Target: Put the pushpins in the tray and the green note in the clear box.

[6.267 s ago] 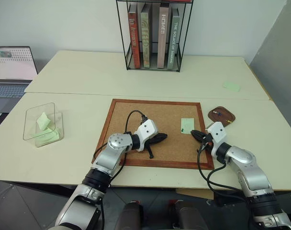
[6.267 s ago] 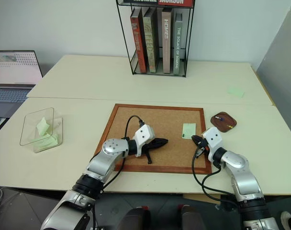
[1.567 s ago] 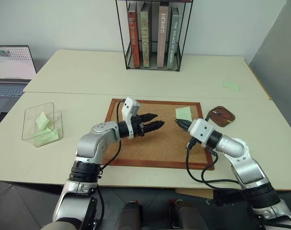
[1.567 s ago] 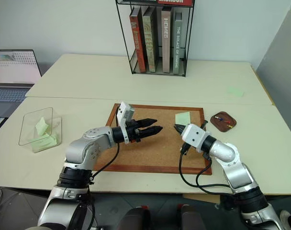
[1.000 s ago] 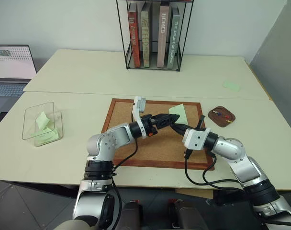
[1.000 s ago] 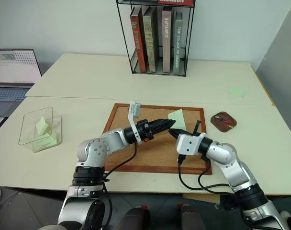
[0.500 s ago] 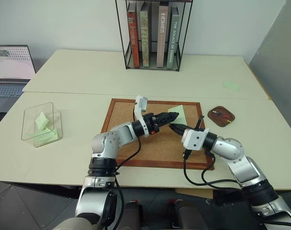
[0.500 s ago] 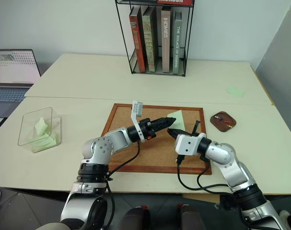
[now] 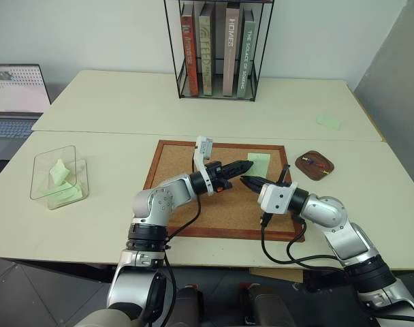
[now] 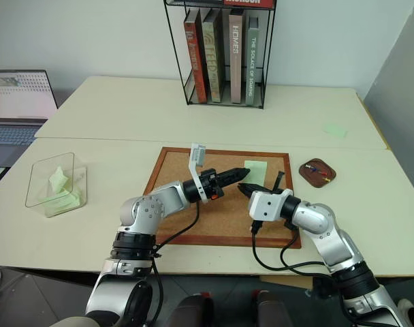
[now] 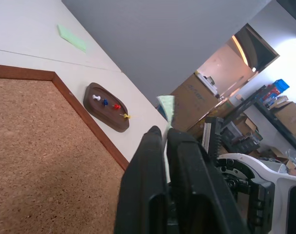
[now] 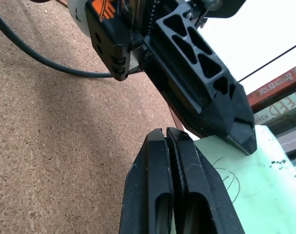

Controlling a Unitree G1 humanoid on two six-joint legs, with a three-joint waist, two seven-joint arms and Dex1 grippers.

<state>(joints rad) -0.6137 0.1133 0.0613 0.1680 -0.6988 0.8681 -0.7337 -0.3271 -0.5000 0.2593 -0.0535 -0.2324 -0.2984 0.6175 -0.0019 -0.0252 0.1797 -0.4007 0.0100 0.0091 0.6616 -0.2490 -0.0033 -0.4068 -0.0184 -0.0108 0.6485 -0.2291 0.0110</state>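
Green note is pinched above the corkboard by both your left gripper and right gripper, a mid-handover, so release the right, then carry it left to the clear box.

Over the corkboard my left gripper and right gripper meet tip to tip, both pinched on the green note (held edge-up between us). The tray sits right of the board.

Head stereo views overlook the corkboard; wrist views face it close-up.
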